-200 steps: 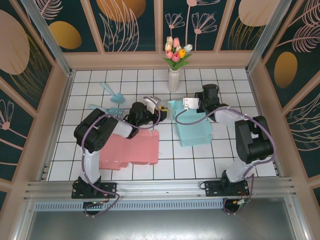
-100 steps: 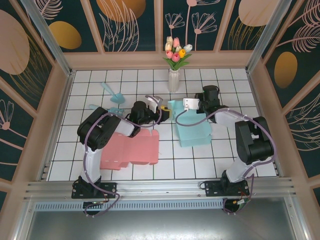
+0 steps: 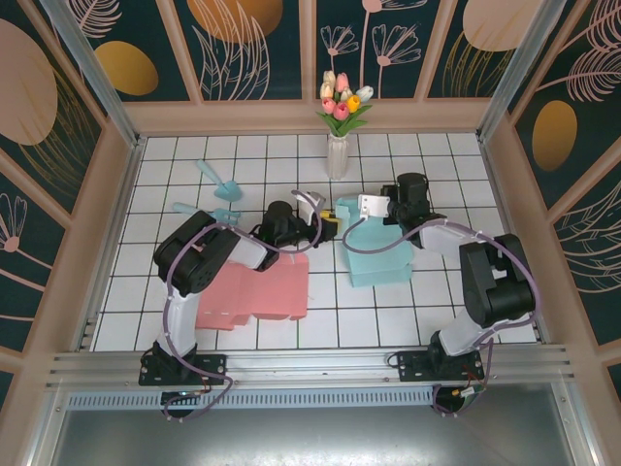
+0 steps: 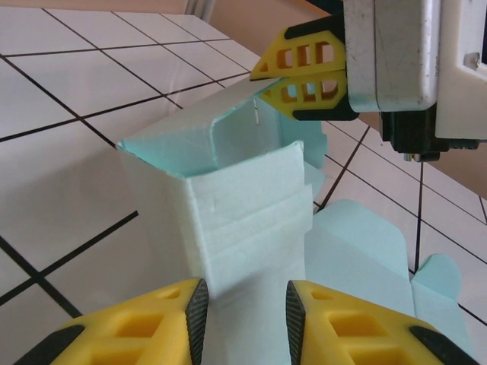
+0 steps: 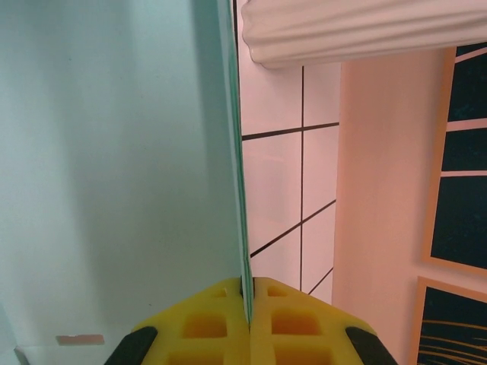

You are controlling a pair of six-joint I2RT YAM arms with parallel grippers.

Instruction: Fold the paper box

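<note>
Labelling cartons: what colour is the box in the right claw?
The paper box is pale teal; left wrist view.

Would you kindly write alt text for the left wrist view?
A half-folded teal paper box stands on the white tiled table. The right gripper pinches its far flap; the left gripper sits at its near wall, jaws apart.

Tiles along the table's [image 3: 466, 175] right side lie open. The vase [image 3: 337, 155] stands behind the teal box [image 3: 376, 254]; the pink sheet [image 3: 257, 291] covers front left.
</note>
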